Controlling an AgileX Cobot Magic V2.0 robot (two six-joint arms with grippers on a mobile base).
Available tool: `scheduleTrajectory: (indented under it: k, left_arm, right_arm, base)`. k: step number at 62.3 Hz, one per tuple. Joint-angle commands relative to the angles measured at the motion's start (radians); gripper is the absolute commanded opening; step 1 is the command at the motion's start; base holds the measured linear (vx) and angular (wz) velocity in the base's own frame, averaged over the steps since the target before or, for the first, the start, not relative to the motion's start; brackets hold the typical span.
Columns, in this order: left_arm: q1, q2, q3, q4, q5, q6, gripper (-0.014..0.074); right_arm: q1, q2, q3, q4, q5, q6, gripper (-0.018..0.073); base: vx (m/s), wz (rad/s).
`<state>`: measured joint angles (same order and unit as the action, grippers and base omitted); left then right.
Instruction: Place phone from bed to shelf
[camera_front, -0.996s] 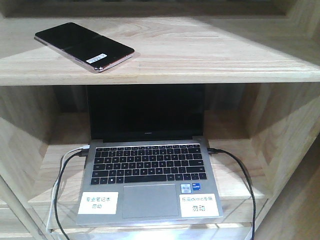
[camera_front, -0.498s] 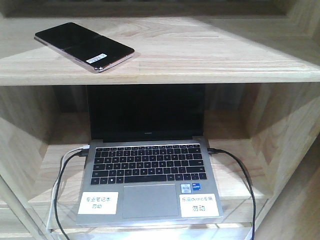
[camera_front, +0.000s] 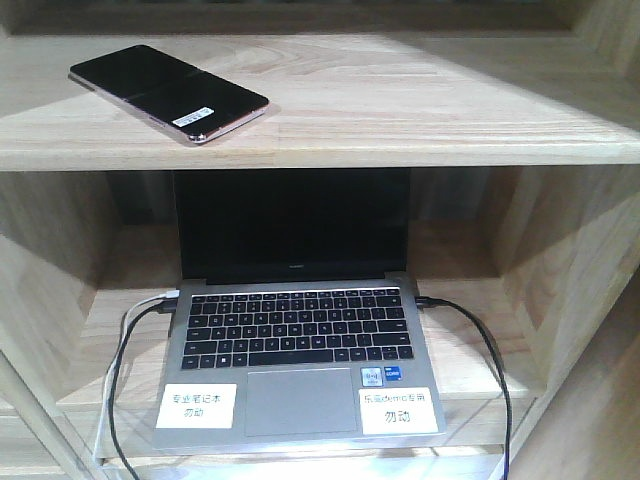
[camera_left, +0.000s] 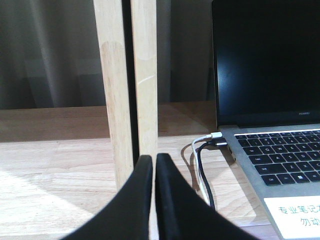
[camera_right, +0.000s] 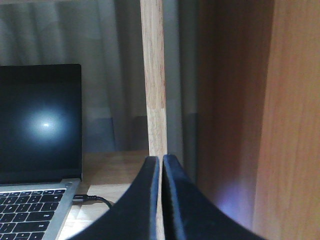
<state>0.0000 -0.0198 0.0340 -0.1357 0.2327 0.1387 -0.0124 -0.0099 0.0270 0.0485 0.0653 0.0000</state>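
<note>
Open silver laptop with dark screen in shelf bay, cables trailing off both sides, phone on plank above laptop, toward left, flat, long axis diagonal back-left to front-right, barcode sticker probably near front end, left gripper and right gripper pressed closed, empty, both low beside laptop.

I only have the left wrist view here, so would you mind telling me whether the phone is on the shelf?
Observer: Yes. The phone lies flat on the upper board of the shelf, towards its left end, above the laptop.
Operator: Thank you. Is the right gripper holding anything?
Observer: No. The right gripper is shut with nothing between its fingers, in front of an upright plank to the right of the laptop.
Operator: And is anything plugged in on the laptop's far side?
Observer: Yes, a black cable leaves its right edge and runs forward over the board's front edge.
</note>
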Motion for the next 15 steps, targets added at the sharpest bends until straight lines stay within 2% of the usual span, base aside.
scheduleTrajectory:
  k: [1, 15]
  left_arm:
    - [-0.004, -0.006, 0.002, -0.009, -0.074, -0.004, 0.0001]
    - [-0.004, -0.006, 0.002, -0.009, -0.074, -0.004, 0.0001]
  right_arm:
    - [-0.006, -0.008, 0.008, -0.012, -0.075, 0.0, -0.0004]
    - [-0.006, -0.008, 0.008, -0.012, -0.075, 0.0, -0.0004]
  base:
    - [0.0, 0.0]
    - [0.0, 0.0]
